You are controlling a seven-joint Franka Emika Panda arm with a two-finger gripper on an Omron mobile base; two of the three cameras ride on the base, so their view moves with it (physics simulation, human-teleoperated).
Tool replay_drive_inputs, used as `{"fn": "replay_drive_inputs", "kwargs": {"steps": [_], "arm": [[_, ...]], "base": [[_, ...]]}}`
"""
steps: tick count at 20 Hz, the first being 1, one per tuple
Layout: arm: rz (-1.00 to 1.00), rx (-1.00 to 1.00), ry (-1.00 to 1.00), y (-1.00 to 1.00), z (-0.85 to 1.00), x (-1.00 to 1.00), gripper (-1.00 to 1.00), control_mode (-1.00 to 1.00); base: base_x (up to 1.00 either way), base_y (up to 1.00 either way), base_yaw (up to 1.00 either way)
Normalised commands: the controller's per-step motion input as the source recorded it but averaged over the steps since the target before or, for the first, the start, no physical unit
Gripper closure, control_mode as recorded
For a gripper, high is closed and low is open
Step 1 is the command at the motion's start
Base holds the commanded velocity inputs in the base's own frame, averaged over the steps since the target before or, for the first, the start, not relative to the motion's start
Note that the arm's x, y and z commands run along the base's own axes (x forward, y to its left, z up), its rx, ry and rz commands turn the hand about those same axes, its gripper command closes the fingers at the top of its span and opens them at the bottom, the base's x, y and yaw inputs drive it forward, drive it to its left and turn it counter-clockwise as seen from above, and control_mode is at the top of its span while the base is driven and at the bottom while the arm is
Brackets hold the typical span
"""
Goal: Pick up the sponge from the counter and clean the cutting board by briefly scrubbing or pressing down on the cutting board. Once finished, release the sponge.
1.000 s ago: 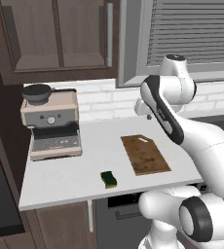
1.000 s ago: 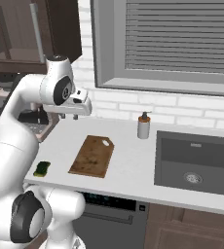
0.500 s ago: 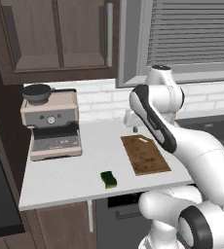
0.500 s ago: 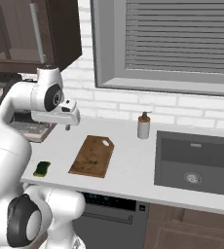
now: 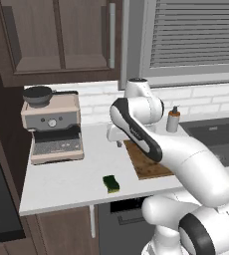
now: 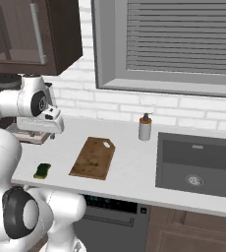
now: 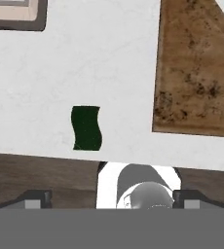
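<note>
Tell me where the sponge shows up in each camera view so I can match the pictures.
Left base view: sponge low centre, near the counter's front edge.
Right base view: sponge lower left, near the front edge.
Hand view: sponge left of centre.
Shared landmark: the cutting board, lying apart from it.

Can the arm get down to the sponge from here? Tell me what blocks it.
Probably yes. The sponge lies alone on bare counter, apart from the cutting board and the coffee machine. Nothing stands over it, so the way down looks free.
</note>
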Motion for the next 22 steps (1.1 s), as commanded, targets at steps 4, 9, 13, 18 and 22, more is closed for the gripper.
{"fn": "replay_drive_inputs", "kwargs": {"steps": [4,9,13,18,22], "arm": [[0.0,0.0,0.0,0.06,-0.17,0.0,-1.0,-1.0],[0.0,0.0,0.0,0.36,-0.58,0.01,-1.0,-1.0],[0.0,0.0,0.04,0.38,-0.47,0.01,-1.0,-1.0],[0.0,0.0,0.05,0.19,-0.42,0.01,-1.0,-1.0],[0.0,-0.01,0.0,0.01,-0.33,0.0,-1.0,-1.0]], "base": [[0.0,0.0,0.0],[0.0,0.0,0.0],[0.0,0.0,0.0],[0.0,0.0,0.0],[0.0,0.0,0.0]]}}
